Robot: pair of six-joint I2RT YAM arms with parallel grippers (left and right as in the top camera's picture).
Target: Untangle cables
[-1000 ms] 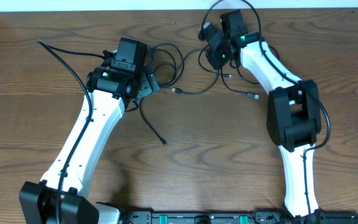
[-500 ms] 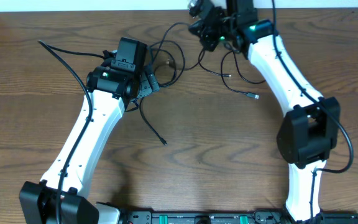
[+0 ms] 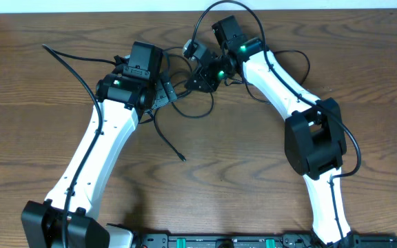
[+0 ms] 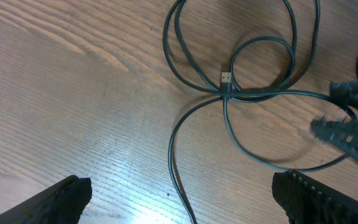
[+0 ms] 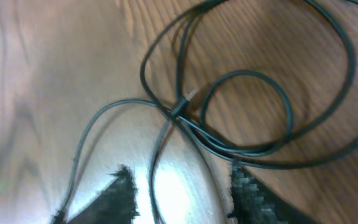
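The cables (image 3: 193, 114) are thin black cords lying in overlapping loops on the wooden table between my two grippers. One strand trails toward the front and ends at about (image 3: 182, 158). In the left wrist view the cable loops (image 4: 253, 93) cross at a small plug end (image 4: 226, 78). My left gripper (image 4: 182, 202) stands wide open over one strand, without touching it. My right gripper (image 5: 182, 196) is open too, low over the same tangle, with a strand (image 5: 156, 174) running loose between its fingers. Overhead, the right gripper (image 3: 200, 77) sits just right of the left gripper (image 3: 167, 93).
The right gripper's fingers (image 4: 353, 130) reach into the left wrist view from the right. A long black cord (image 3: 67, 60) runs from the far left toward the left arm. The table's back edge meets a white wall (image 3: 116, 5).
My right gripper has swung from the table's back edge forward and left over the tangle, and its jaws have opened. One cable strand has shifted left with it. The left arm has stayed still.
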